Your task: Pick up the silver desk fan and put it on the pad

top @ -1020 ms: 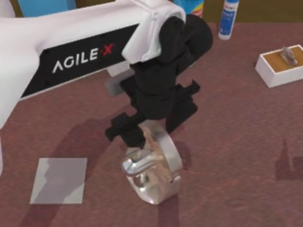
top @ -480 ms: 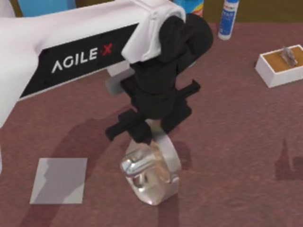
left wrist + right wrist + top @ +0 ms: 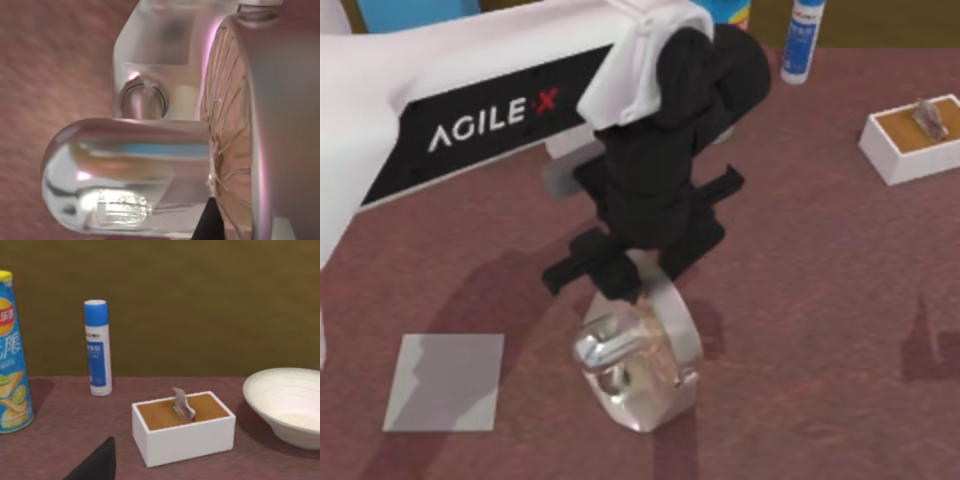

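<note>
Left pincer (image 3: pixel 638 285) straddling silver desk fan's (image 3: pixel 638 365) ring at table centre; closure hard to tell. Worth seating squarely before lifting toward pad (image 3: pixel 445 382) at nine o'clock.

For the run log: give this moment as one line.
left pincer: at fan | pad: bare | right arm: out of top view

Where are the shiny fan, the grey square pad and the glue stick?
silver desk fan (image 3: pixel 638 372): top view, on its chrome motor hub and stand.
pad (image 3: pixel 445 382): top view, middle of the flat sheet.
glue stick (image 3: pixel 98 355): right wrist view, on its labelled body.
</note>
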{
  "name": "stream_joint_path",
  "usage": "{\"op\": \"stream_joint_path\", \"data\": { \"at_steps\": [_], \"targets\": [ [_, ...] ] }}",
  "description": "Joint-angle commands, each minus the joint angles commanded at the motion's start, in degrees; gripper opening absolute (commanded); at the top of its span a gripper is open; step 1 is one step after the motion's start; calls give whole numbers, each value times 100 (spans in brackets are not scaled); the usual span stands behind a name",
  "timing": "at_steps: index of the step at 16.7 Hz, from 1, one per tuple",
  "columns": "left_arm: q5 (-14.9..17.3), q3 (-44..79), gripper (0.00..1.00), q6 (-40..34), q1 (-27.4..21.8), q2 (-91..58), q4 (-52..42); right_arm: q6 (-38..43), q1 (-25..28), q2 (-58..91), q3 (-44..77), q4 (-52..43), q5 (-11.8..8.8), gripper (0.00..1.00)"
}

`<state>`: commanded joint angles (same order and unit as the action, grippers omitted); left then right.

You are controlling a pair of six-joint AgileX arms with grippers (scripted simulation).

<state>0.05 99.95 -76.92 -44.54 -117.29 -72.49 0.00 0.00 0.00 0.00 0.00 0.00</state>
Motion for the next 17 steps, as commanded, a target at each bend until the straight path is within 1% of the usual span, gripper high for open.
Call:
{"op": "stream_joint_path", "data": {
  "at_steps": [6,12,14,17],
  "targets": [
    [0,1010,0,-10,92,-21,-984,0,0,0,0,0,0,100],
    [-1,1037,0,59,73,0,-1036,0,0,0,0,0,0,100],
    [-8,938,0,349,101,67,-1043,0,0,0,0,0,0,100],
    [-24,699,0,1232,209,273,-1038,0,0,0,0,0,0,100]
  ]
}}
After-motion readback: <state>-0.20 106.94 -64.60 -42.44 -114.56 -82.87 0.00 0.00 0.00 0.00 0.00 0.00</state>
